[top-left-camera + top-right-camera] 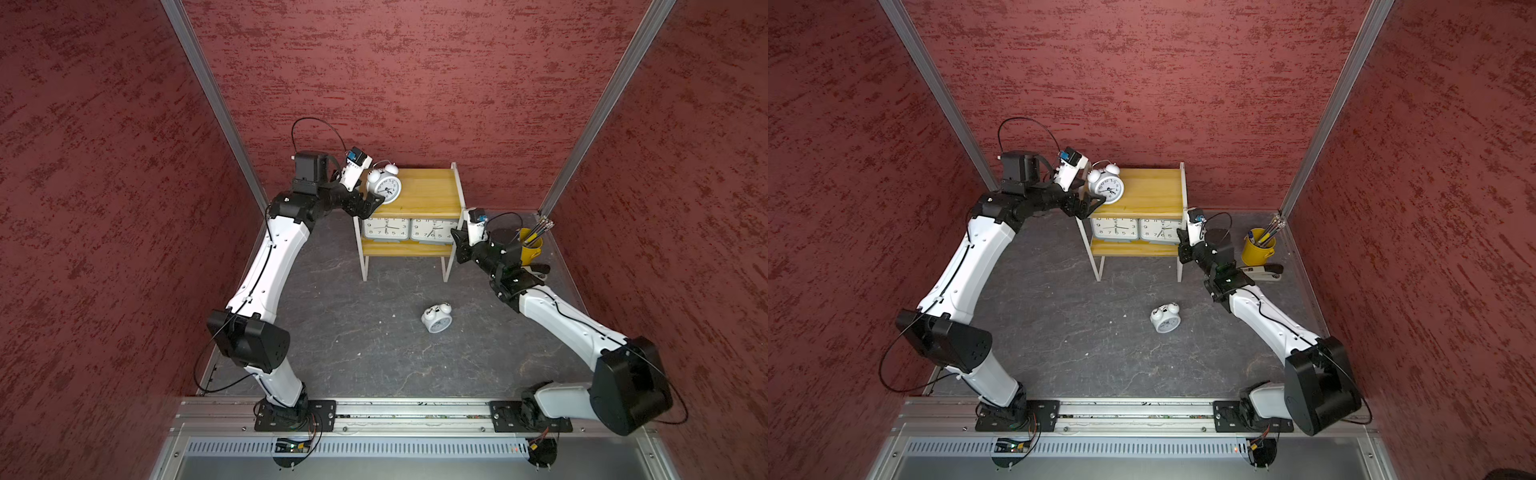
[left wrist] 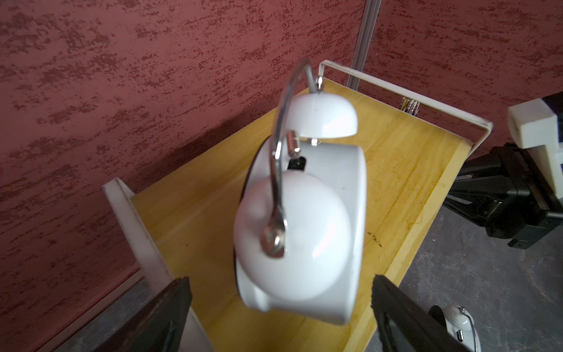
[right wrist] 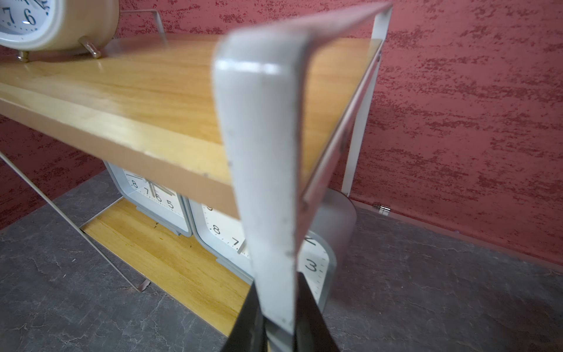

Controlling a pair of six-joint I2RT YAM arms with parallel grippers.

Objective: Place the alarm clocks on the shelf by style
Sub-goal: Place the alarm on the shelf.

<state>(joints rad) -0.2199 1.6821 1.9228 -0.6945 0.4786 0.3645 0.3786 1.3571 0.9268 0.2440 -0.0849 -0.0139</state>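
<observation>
A round white twin-bell alarm clock (image 1: 436,319) lies on the dark grey stone-look counter (image 1: 353,332). Beyond, the right claw (image 3: 277,292) pinches narrow on the white frame post (image 3: 265,152) of the two-tier yellowish wooden shelf (image 1: 428,191); two grey rounded-rectangular alarm clocks (image 1: 386,229) (image 1: 433,230) sit on its lower board. Up top, the left claw (image 2: 280,279) gapes wide around a second white twin-bell clock (image 1: 1105,188). A yellow cup (image 1: 1258,251) holds pens (image 1: 1268,232); red textured walls (image 1: 415,83) behind.

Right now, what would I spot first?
A round white twin-bell alarm clock stands on the top board of the small yellow wooden shelf. Two grey rounded-rectangular clocks sit side by side on the lower board, and another white twin-bell clock lies on the dark grey table in front.
</observation>
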